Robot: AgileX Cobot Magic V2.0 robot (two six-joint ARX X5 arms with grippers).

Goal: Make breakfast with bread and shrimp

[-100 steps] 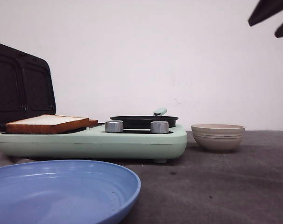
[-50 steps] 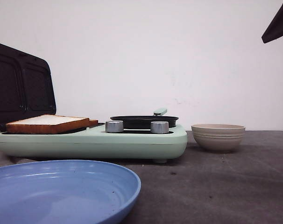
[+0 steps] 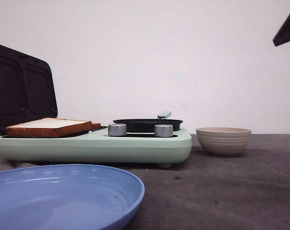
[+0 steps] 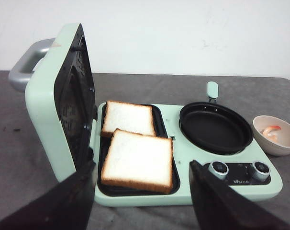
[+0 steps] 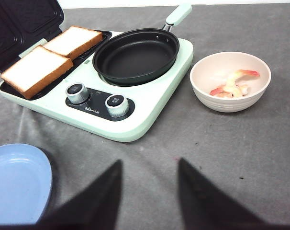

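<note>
Beyond the right gripper (image 5: 147, 191) (spread wide, empty) — shrimp (image 5: 231, 85) in the bowl (image 5: 202, 88).

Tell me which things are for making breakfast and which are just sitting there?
For breakfast: bread on the open toaster, shrimp in the bowl, pan.
Just sitting: blue plate, empty so far.

The upright lid (image 4: 63, 100) walls one side of the bread (image 4: 138, 160); its top lies open.
</note>
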